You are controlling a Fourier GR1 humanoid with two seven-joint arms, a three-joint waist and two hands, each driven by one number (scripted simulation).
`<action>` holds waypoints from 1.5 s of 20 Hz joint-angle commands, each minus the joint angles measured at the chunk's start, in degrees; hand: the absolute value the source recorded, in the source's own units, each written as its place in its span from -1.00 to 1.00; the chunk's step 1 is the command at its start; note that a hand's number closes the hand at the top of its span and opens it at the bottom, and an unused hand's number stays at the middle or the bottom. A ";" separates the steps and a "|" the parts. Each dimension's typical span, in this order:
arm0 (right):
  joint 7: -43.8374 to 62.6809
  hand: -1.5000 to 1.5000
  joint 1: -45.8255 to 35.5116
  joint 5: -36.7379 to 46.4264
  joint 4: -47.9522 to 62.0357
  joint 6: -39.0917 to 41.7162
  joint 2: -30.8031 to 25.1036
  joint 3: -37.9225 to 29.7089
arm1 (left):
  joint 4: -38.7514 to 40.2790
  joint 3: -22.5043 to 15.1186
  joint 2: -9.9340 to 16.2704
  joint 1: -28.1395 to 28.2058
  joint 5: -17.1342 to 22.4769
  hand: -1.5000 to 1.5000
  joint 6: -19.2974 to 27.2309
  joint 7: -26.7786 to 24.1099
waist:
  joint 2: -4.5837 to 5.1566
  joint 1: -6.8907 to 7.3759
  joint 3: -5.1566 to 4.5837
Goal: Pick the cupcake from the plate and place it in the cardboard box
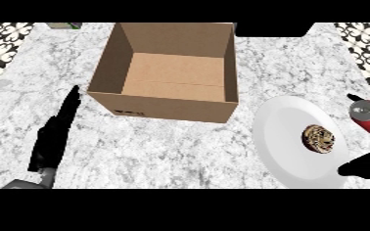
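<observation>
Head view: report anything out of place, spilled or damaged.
Nothing stands out. The cupcake sits on the white plate, the open cardboard box stands upright and looks intact, and nothing is spilled on the counter.

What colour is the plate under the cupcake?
White: the plate holding the cupcake, seen in the head view.

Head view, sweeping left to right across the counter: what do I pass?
Left robot hand → cardboard box → plate → cupcake → red can at the right edge.
</observation>
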 commanded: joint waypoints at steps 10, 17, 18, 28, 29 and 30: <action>10.09 -1.00 0.27 8.88 -1.22 7.34 6.59 -2.49 | 1.68 4.57 -4.24 -1.20 -4.84 0.00 -3.33 1.67 | 0.00 -0.54 0.07; 5.38 -1.00 -3.41 16.09 7.87 7.77 15.23 -3.42 | -6.90 7.10 -4.08 2.02 -7.42 0.00 -5.78 6.99 | 0.00 -0.04 0.10; 8.12 -1.00 -3.63 15.66 3.67 9.81 15.26 -4.79 | 1.93 7.52 -8.34 -1.81 -8.05 0.00 -6.02 2.00 | 0.03 -0.37 0.07; 2.60 -1.00 2.71 21.52 3.01 12.10 19.24 -10.48 | -0.76 11.35 -10.57 -0.04 -11.88 0.00 -9.58 3.23 | -0.02 -0.50 0.07; 4.91 -1.00 -1.54 25.15 5.99 10.12 23.68 -6.97 | -5.21 10.59 -10.26 3.50 -13.26 0.00 -9.17 3.90 | -0.01 -0.17 0.08; 1.50 -1.00 -2.12 25.15 8.09 9.37 23.45 -9.34 | -4.12 10.49 -12.14 2.24 -13.41 0.00 -8.72 4.84 | 0.00 -0.23 0.08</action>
